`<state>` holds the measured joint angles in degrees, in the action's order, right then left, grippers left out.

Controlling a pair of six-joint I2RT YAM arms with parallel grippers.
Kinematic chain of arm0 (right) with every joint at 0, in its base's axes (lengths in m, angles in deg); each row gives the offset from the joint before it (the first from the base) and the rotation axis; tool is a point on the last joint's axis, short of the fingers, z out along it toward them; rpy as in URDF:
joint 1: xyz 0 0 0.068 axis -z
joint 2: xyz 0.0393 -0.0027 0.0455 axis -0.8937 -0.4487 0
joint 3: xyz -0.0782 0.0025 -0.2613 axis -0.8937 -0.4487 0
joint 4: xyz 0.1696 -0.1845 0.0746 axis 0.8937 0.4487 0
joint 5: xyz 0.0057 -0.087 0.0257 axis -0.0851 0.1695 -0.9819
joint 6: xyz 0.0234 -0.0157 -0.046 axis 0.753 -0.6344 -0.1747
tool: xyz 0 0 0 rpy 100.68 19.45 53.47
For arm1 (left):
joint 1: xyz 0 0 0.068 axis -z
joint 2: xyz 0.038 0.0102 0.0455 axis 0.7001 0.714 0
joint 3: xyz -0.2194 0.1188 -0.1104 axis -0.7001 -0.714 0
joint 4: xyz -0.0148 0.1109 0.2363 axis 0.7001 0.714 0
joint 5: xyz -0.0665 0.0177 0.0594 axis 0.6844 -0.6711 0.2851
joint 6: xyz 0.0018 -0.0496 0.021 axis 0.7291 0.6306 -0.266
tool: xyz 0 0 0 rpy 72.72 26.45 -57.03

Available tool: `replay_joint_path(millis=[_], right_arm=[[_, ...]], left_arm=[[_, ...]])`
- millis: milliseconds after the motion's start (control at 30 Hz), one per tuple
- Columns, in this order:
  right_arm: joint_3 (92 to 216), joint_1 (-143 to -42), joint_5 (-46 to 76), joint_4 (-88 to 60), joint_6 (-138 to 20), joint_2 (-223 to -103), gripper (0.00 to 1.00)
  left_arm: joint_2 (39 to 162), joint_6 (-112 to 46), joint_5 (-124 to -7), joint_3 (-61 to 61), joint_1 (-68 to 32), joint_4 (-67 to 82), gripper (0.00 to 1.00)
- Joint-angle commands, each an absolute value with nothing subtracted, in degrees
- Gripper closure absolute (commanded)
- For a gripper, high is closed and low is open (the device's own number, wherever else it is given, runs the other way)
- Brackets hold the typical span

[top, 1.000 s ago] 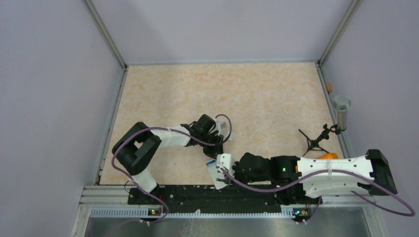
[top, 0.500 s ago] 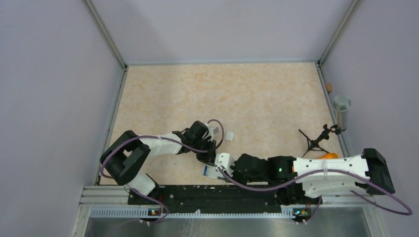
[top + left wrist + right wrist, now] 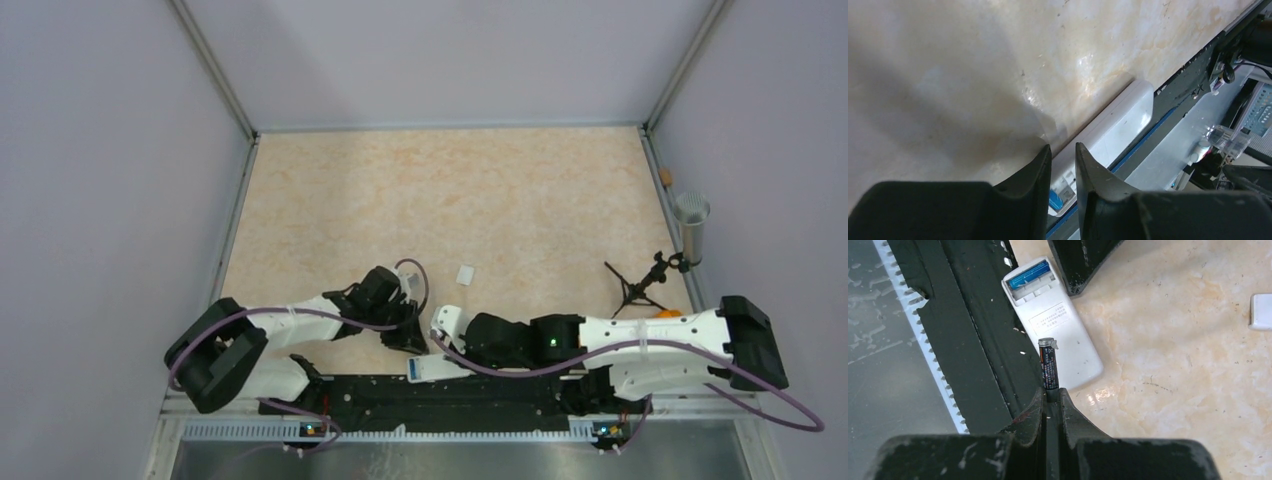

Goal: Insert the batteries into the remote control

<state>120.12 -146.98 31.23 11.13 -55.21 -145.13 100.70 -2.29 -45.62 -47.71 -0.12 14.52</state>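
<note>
- The right tool (image 3: 1051,392) is clamped on the tail of the black battery (image 3: 1048,365), which sticks straight out ahead of its tips with its far end free.
- The remote control (image 3: 1060,325) lies back-up on the table (image 3: 1173,390), right under and ahead of that battery. One long edge runs along the black rail (image 3: 983,315).
- At the remote's far end from the right tool the compartment is uncovered. The blue battery (image 3: 1029,275) sits in the outer slot, and the slot nearer the tool looks empty.
- The left tool (image 3: 1063,146) has its jaws a narrow gap apart over the remote's long edge at the compartment end. I cannot tell whether they pinch it or only rest there.
- A small white piece (image 3: 1261,311), possibly the cover, lies farther out on the table than the right tool.
- Handling: the battery is light, rigid and smooth, so it may swivel in an end grip, and pressing it home against a spring calls for care.
- Handling: the remote is light, hard plastic that slides easily, so it is best braced at its side edges near the compartment.
</note>
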Motion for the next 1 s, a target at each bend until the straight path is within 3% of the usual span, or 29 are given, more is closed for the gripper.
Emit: replay_joint_path(millis=[0, 300, 567, 967], right_arm=[[122.6, -147.9, 32.3, 10.7, -52.4, -145.8, 1.00], [123.6, -147.8, 30.3, 12.2, -50.2, -148.3, 1.00], [122.8, -147.9, 23.7, 12.7, -48.1, -151.2, 1.00], [125.9, -147.9, 23.0, 13.6, -47.1, -156.4, 1.00]], left_arm=[[97.7, 0.3, -54.3, -52.9, 0.3, 20.7, 0.72], [89.2, 3.7, -55.3, -58.1, 0.5, 24.3, 0.74], [85.4, 4.1, -54.8, -59.4, 1.1, 26.6, 0.81], [84.1, 6.4, -53.0, -60.8, 3.2, 25.1, 0.93]])
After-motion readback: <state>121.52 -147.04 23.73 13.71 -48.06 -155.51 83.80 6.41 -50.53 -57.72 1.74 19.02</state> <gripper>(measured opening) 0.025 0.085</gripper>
